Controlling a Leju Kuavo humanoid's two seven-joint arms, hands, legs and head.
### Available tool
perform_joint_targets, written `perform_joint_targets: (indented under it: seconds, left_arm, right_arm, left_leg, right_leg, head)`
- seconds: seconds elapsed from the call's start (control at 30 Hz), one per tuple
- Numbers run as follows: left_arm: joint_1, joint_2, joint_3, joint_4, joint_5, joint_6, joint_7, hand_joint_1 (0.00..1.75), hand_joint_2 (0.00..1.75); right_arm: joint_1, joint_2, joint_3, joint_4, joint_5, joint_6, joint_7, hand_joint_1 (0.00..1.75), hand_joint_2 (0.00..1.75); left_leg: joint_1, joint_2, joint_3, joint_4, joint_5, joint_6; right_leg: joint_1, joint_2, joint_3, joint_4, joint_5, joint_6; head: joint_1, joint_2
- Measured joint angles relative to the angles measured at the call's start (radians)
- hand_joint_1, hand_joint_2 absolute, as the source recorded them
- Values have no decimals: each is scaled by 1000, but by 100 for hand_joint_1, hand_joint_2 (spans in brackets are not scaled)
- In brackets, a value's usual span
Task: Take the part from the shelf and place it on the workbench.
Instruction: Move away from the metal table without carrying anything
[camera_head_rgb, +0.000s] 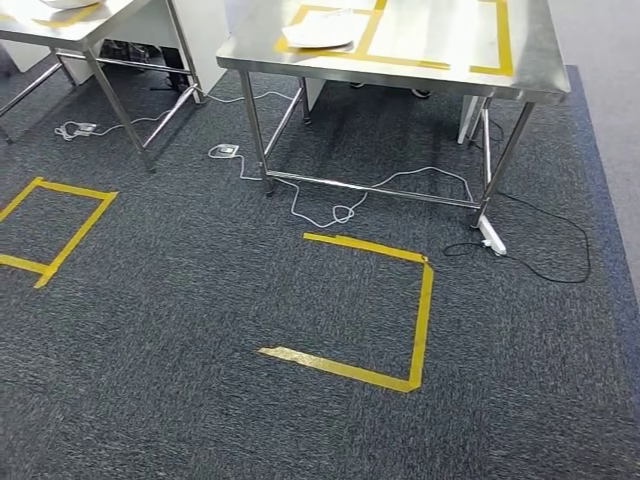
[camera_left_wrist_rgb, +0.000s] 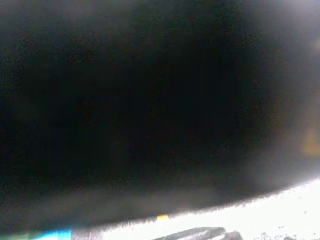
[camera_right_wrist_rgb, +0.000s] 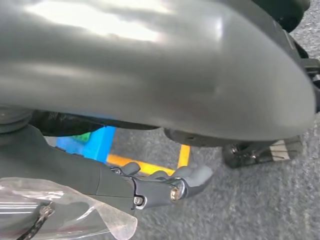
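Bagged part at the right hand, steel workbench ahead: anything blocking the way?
Nothing upright that I can see. The carpet up to the workbench carries only flat yellow tape, plus loose cables and a power strip near its legs. A white item already lies in one taped box on top.

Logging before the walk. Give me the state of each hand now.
Left hand: cannot be told; its wrist view is dark and blurred.
Right hand: holds a clear plastic bag with the part against the palm.
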Motion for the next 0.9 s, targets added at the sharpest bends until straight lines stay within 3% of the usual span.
perform_joint_targets:
  seconds: [0.03, 0.1, 0.17, 0.2, 0.23, 0.27, 0.3, 0.37, 0.4, 0.47, 0.5, 0.57, 0.63, 0.67, 0.7, 0.73, 0.77, 0.83, 0.9]
  left_arm:
    - [0, 0, -3, 1, 3, 1, -1, 0, 0]
    - [-3, 0, -9, 2, 10, 2, -2, 0, 0]
    - [-6, -1, -14, 3, 18, 3, -3, 0, 0]
    - [-6, -1, -16, 4, 21, 3, -4, 0, 0]
    - [-6, -1, -19, 5, 26, 3, -5, 0, 0]
    - [-6, -1, -21, 6, 31, 4, -6, 0, 0]
    - [-7, -1, -24, 7, 36, 4, -9, 0, 0]
    - [-11, -1, -30, 8, 47, 5, -13, 0, 0]
    - [-12, -1, -34, 8, 50, 6, -15, 0, 0]
    - [-13, -1, -39, 10, 54, 7, -17, 0, 0]
    - [-12, -1, -41, 10, 55, 7, -17, 0, 0]
    - [-14, -2, -44, 12, 58, 10, -17, 0, 0]
    - [-19, -2, -48, 14, 64, 13, -18, 0, 0]
    - [-21, -2, -51, 14, 70, 15, -18, 0, 0]
    - [-21, -2, -55, 14, 76, 16, -18, 0, 0]
    - [-21, -2, -60, 15, 83, 18, -19, 0, 0]
    - [-21, -3, -65, 15, 90, 19, -20, 0, 0]
    - [-23, -3, -75, 15, 107, 23, -22, 0, 0]
    - [-28, -3, -85, 15, 122, 29, -26, 0, 0]
  right_arm:
    - [0, 1, -1, 0, 1, 0, 0, 0, 0]
    - [3, 3, -2, 0, 1, 0, 0, 0, 0]
    - [6, 4, -3, 1, 1, 0, 1, 0, 0]
    - [5, 5, -4, 1, 1, 0, 1, 0, 0]
    - [4, 5, -4, 2, 0, 0, 1, 0, 0]
    - [3, 5, -5, 2, -2, 0, 0, 0, 0]
    - [2, 6, -5, 2, -3, 0, -1, 0, 0]
    - [1, 7, -6, 3, -5, 0, -2, 0, 0]
    - [0, 8, -7, 4, -6, 0, -3, 0, 0]
    - [-2, 8, -8, 5, -8, 0, -3, 0, 0]
    - [-4, 8, -8, 5, -9, 0, -3, 0, 0]
    - [-5, 8, -10, 6, -9, 0, -4, 0, 0]
    - [-4, 8, -12, 7, -10, 0, -6, 0, 0]
    - [-3, 8, -12, 8, -11, 0, -5, 0, 0]
    - [-3, 8, -12, 9, -11, 0, -5, 0, 0]
    - [-3, 8, -13, 10, -11, 0, -5, 0, 0]
    - [-3, 8, -13, 11, -10, 0, -5, 0, 0]
    - [-3, 8, -15, 14, -4, 0, -5, 0, 0]
    - [-3, 10, -17, 16, 8, 0, -4, 0, 0]
  left_leg:
    - [1, 15, -11, 23, -18, -4]
    - [1, 60, -57, 134, -91, -11]
    - [3, 79, -110, 269, -157, -15]
    - [3, 81, -116, 296, -162, -15]
    - [3, 83, -104, 284, -147, -13]
    - [3, 90, -72, 231, -117, -10]
    - [1, 110, -30, 156, -81, -6]
    - [-8, 163, 34, 32, -43, 3]
    - [-12, 179, 44, 5, -39, 7]
    - [-15, 167, 38, -4, -39, 14]
    - [-14, 155, 37, -7, -36, 19]
    - [-10, 131, 36, -14, -28, 31]
    - [-9, 105, 32, -14, -24, 38]
    - [-10, 91, 30, -14, -23, 39]
    - [-11, 78, 29, -14, -22, 40]
    - [-12, 64, 30, -13, -22, 40]
    - [-13, 50, 31, -13, -22, 40]
    - [-13, 22, 33, -9, -22, 37]
    - [-12, -2, 26, -3, -21, 27]
  right_leg:
    - [0, -13, -2, -1, 3, -7]
    - [2, -43, -6, -2, 6, -15]
    - [7, -73, -9, -2, 5, -17]
    - [9, -88, -9, -1, 5, -18]
    - [10, -101, -9, -1, 4, -18]
    - [11, -114, -7, -1, 3, -17]
    - [12, -125, -3, -1, 1, -16]
    - [18, -145, 2, 1, -3, -10]
    - [20, -156, 4, 2, -5, -6]
    - [21, -178, 10, 3, -6, 3]
    - [20, -172, 11, 6, -11, 8]
    - [16, -117, -14, 60, -49, 16]
    - [13, -59, -82, 197, -113, 19]
    - [12, -49, -118, 264, -135, 20]
    - [12, -45, -140, 303, -139, 19]
    - [12, -44, -144, 301, -122, 18]
    - [12, -39, -127, 257, -87, 16]
    - [10, -2, -65, 114, -12, 10]
    - [8, 35, -25, 25, 14, 5]
  head:
    - [-2, 0]
    - [-8, 0]
    - [-9, 0]
    - [-10, 0]
    - [-10, 0]
    - [-10, 0]
    - [-10, 0]
    - [-10, 0]
    - [-9, 0]
    - [-9, 0]
    - [-9, 0]
    - [-5, 0]
    - [-1, 0]
    - [0, 0]
    - [0, 0]
    - [0, 0]
    - [0, 0]
    - [-1, 0]
    - [-1, 0]
